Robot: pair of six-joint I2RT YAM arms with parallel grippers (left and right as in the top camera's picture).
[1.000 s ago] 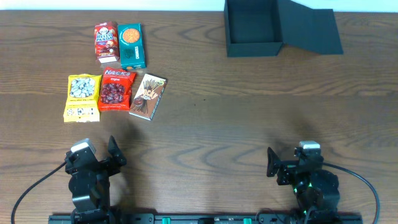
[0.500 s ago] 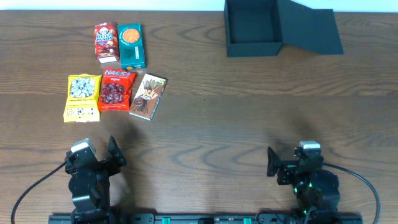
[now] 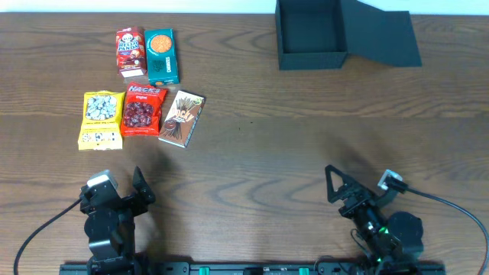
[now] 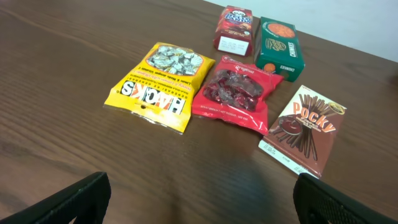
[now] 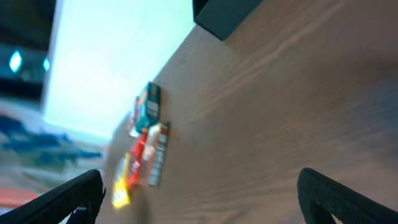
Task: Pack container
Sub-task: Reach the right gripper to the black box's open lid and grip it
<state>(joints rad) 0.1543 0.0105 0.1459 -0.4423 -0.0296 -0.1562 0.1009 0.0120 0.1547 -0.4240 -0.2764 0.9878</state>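
Well beyond the right fingers sits the open container.

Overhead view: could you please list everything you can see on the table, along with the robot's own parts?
box: 1, dark teal-black, far edge right of centre, lid flap open to its right, nothing inside
red carton: 1, red, far left
teal carton: 1, teal, right beside the red carton
yellow packet: 1, yellow, left, nearer than the cartons
red packet: 1, red, right beside the yellow packet
brown carton: 1, brown, just right of the red packet, tilted
table: 1, brown wood
left tool: 1, black, near edge left, open, holding nothing
right tool: 1, black, near edge right, open, holding nothing
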